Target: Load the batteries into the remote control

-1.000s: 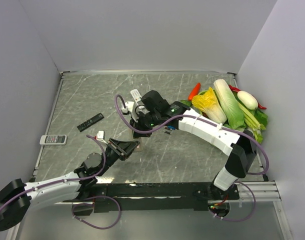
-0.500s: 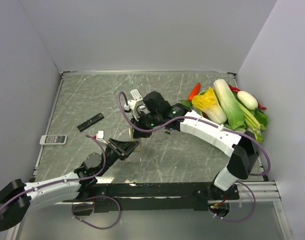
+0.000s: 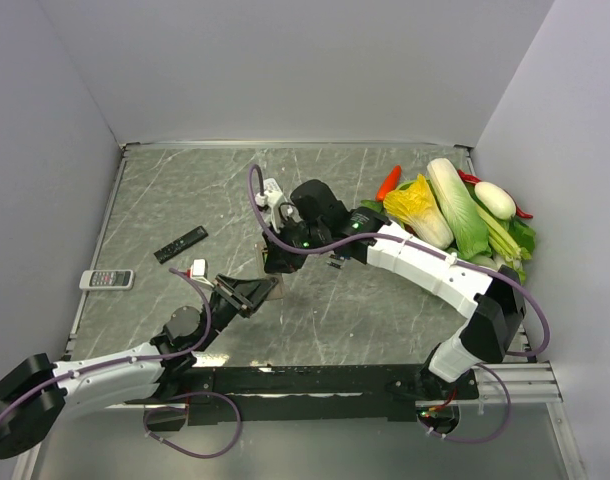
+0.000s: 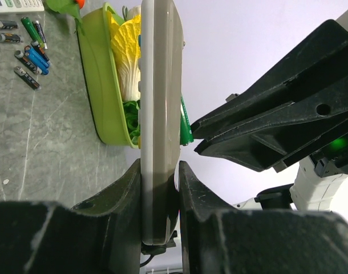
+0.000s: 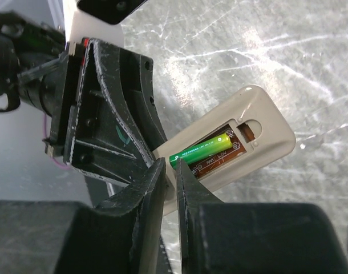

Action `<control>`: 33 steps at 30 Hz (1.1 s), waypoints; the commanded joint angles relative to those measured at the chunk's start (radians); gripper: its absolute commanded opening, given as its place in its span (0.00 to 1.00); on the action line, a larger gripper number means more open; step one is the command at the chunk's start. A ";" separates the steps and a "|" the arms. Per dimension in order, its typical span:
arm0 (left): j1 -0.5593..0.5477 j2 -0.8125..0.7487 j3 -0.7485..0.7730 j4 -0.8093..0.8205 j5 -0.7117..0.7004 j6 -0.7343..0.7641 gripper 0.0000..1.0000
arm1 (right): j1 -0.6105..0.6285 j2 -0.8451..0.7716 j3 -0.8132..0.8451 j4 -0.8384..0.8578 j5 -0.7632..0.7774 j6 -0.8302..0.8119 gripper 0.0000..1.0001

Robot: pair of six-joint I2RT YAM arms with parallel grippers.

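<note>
Plainly, left pincer (image 4: 160, 171) clamps the remote control (image 4: 160, 85); right pincer (image 5: 170, 165) touches the green battery (image 5: 199, 149) in its bay, grip unclear.

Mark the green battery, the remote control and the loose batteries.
green battery (image 5: 200, 150), right wrist view, middle of its body.
remote control (image 4: 158, 114), left wrist view, grey side edge.
loose batteries (image 4: 36, 60), left wrist view, a blue cell.

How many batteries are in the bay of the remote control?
1. A green battery lies in the open bay of the remote control, at the tips of the right gripper, which hide the bay's near end.
</note>
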 commanded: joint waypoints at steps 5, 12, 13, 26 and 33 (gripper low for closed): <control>-0.019 0.008 -0.062 0.306 0.117 -0.004 0.01 | 0.013 0.011 0.031 -0.010 0.028 0.175 0.28; -0.019 0.013 -0.045 0.307 0.137 0.010 0.01 | 0.013 0.031 0.074 -0.049 0.089 0.259 0.33; -0.019 0.011 -0.042 0.306 0.138 0.012 0.01 | 0.013 0.039 0.079 -0.055 0.100 0.267 0.34; -0.019 -0.009 -0.057 0.232 0.095 -0.014 0.01 | 0.028 0.018 0.112 -0.124 0.229 0.350 0.35; -0.019 0.016 -0.045 0.255 0.121 -0.008 0.01 | 0.039 0.048 0.135 -0.115 0.244 0.345 0.33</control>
